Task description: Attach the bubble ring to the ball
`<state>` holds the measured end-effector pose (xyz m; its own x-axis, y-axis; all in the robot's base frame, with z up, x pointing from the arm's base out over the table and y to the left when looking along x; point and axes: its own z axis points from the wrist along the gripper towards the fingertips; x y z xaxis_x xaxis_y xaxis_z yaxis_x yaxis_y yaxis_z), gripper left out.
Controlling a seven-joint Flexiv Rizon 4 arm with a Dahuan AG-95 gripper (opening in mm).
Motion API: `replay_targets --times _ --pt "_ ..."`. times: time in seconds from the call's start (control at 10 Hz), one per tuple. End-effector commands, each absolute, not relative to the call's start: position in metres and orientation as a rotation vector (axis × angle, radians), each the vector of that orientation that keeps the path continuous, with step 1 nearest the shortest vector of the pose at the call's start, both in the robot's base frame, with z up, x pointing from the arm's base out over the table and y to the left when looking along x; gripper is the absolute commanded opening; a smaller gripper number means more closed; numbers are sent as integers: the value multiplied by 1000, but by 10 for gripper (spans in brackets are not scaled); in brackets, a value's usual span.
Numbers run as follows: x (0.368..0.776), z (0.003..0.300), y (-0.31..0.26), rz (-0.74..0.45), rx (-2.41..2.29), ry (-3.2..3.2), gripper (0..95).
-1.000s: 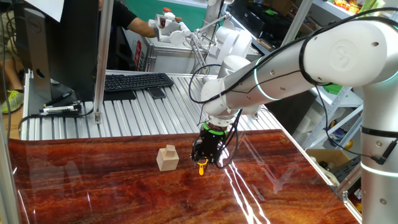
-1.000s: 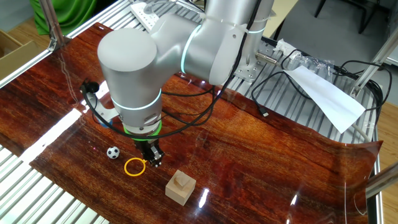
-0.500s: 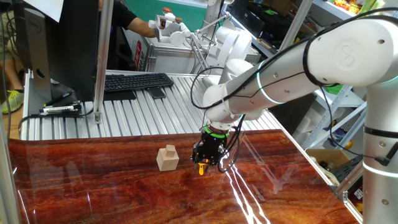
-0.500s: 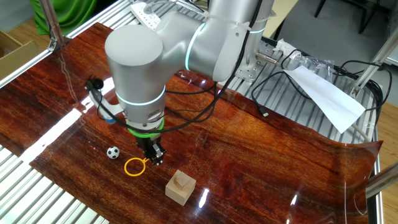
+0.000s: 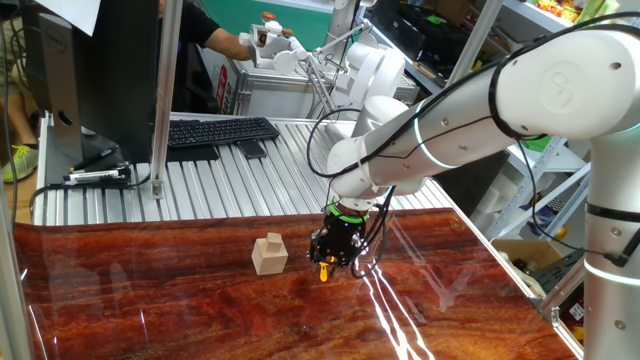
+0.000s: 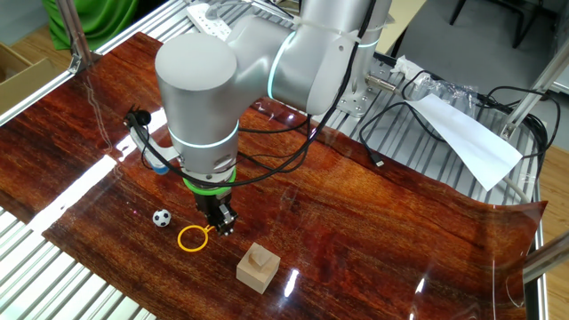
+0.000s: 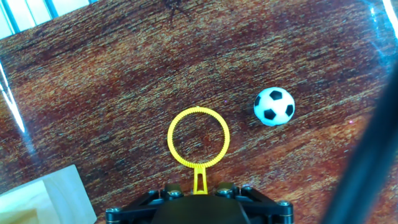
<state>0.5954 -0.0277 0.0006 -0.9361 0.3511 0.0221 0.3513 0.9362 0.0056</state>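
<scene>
The bubble ring (image 7: 198,137) is a bright yellow loop with a short stem. My gripper (image 7: 200,188) is partly open around the stem, and the loop lies out ahead on the wooden tabletop. The ring also shows in the other fixed view (image 6: 191,237) and, as a yellow tip under the fingers, in one fixed view (image 5: 324,269). The ball (image 7: 274,106) is a small black and white football lying on the table to the right of the loop, a short gap away. It also shows in the other fixed view (image 6: 161,218). My gripper (image 6: 220,224) hangs low over the table.
A pale wooden block (image 6: 258,268) stands on the table close to the gripper; it also shows in one fixed view (image 5: 269,254) and at the hand view's lower left (image 7: 43,202). A keyboard (image 5: 220,131) lies on the metal slats behind the table.
The arm has shifted slightly, but the ring has stayed in place. The ball and the block have not moved.
</scene>
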Motion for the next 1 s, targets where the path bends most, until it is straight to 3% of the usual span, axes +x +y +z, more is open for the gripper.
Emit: replay_targets --times 0.1,0.2,0.3,1.0 --pt "595 -1 -28 -14 -547 -3075 190" --pt "595 0 -28 -16 -546 -3080 190" --pt "595 0 -28 -17 -540 -3083 0" --pt "595 0 -28 -24 -506 -3106 0"
